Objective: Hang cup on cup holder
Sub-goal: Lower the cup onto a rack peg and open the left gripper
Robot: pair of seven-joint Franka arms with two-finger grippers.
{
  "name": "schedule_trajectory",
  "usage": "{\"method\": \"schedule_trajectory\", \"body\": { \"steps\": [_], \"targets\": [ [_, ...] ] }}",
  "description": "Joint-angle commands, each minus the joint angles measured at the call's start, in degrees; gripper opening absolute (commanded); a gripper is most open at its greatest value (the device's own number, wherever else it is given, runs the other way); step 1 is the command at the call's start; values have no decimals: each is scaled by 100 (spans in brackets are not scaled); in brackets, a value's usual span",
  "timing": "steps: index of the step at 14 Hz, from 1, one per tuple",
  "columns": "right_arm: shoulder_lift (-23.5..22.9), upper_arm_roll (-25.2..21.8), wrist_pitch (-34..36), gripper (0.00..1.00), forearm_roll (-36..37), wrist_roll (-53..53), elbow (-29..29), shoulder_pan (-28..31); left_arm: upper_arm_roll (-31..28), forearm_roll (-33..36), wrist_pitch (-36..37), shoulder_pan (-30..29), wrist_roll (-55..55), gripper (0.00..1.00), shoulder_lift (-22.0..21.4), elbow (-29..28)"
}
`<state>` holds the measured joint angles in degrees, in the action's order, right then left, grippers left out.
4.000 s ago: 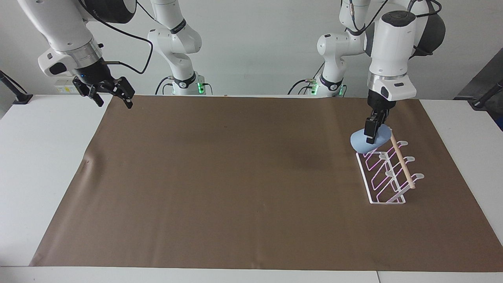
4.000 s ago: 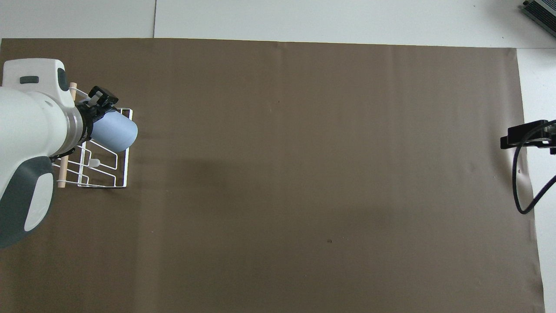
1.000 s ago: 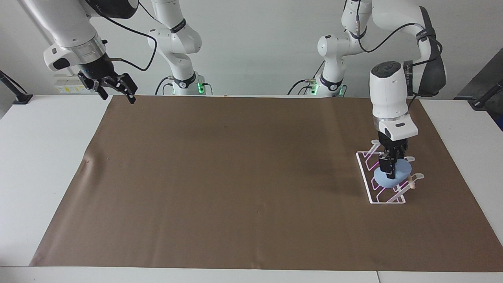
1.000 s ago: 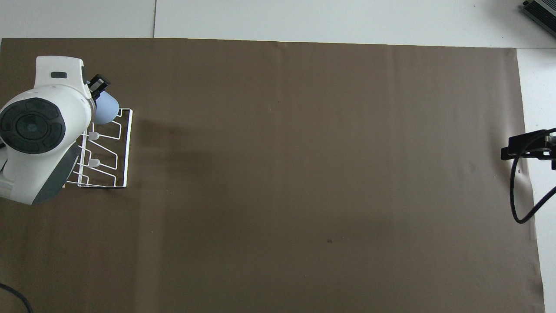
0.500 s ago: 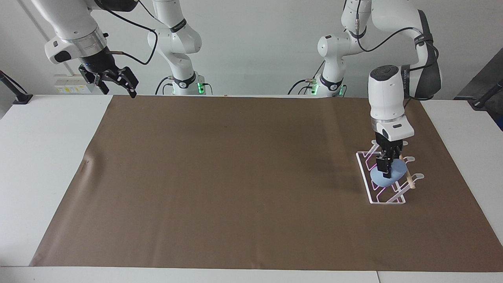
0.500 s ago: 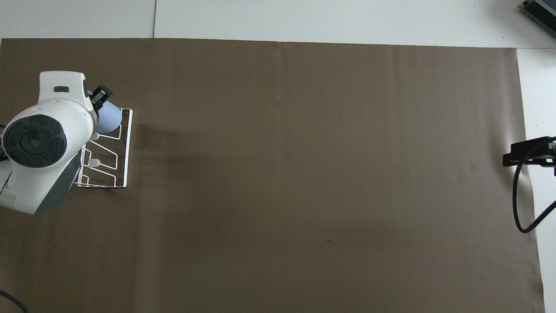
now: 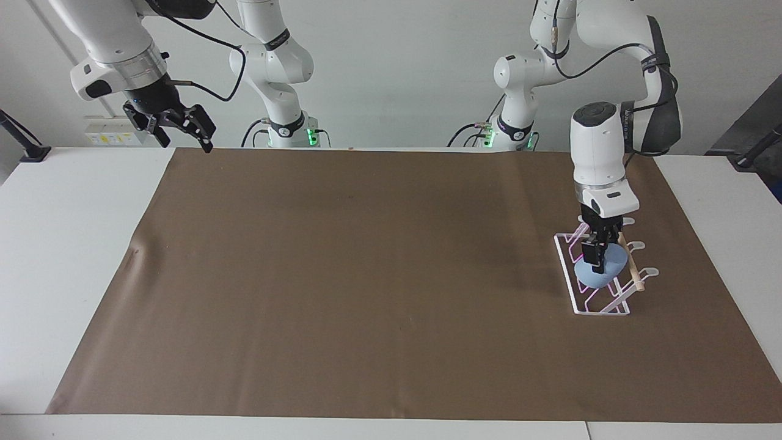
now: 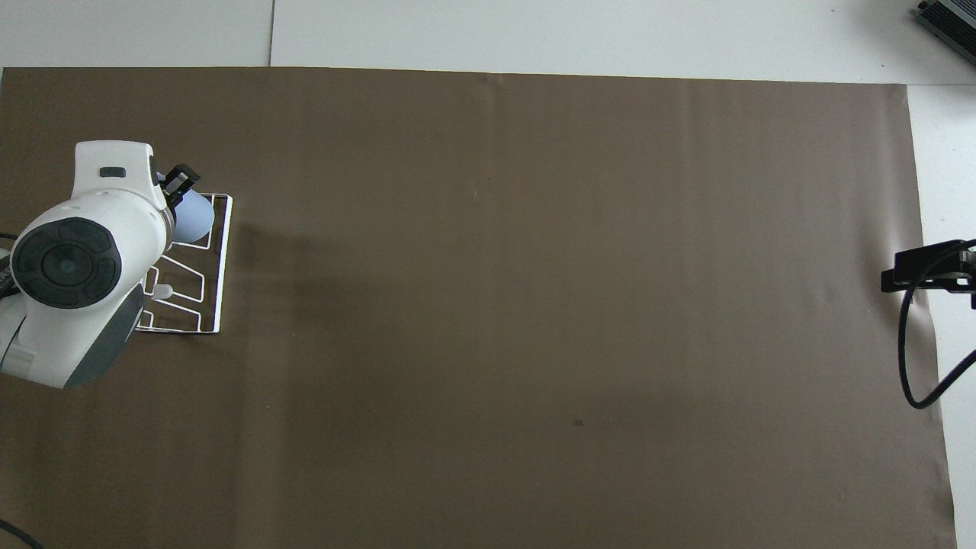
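Observation:
The light-blue cup (image 7: 603, 272) (image 8: 194, 216) lies tilted, low among the prongs of the white wire cup holder (image 7: 577, 304) (image 8: 217, 263), which stands at the left arm's end of the brown mat. My left gripper (image 7: 595, 259) (image 8: 177, 185) points down at a slant over the holder and is shut on the cup's rim. The holder's wooden dowel (image 7: 632, 267) shows just beside the cup. My right gripper (image 7: 181, 131) (image 8: 926, 268) hangs open and empty by the mat's edge at the right arm's end, where that arm waits.
A brown mat (image 7: 379, 275) covers most of the white table (image 7: 67, 244). A black cable (image 8: 911, 351) loops down from the right gripper. The left arm's white wrist (image 8: 72, 259) hides part of the holder from above.
The left gripper has carried the cup a little nearer to the robots along the holder and well down among its prongs. The right gripper has risen a little.

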<state>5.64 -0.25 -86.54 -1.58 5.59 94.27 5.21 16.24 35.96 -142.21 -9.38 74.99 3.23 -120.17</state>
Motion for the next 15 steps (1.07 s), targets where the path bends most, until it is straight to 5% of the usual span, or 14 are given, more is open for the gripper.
{"method": "schedule_trajectory", "body": {
  "steps": [1, 8, 13, 15],
  "targets": [
    [87, -176, -118, 100, 158, 180, 127, -440, 28, 157, -184, -82, 226, 0, -208, -244],
    [43, -388, -223, 100, 404, -206, 56, -486, 28, 157, -237, -91, 367, 6, -164, -94],
    [52, -362, -223, 100, 290, -233, 56, -477, 28, 157, -228, -91, 358, 59, -164, -68],
    [60, -362, -214, 100, 290, -233, 56, -486, 28, 149, -228, -91, 367, 100, -164, -15]
  ]
}}
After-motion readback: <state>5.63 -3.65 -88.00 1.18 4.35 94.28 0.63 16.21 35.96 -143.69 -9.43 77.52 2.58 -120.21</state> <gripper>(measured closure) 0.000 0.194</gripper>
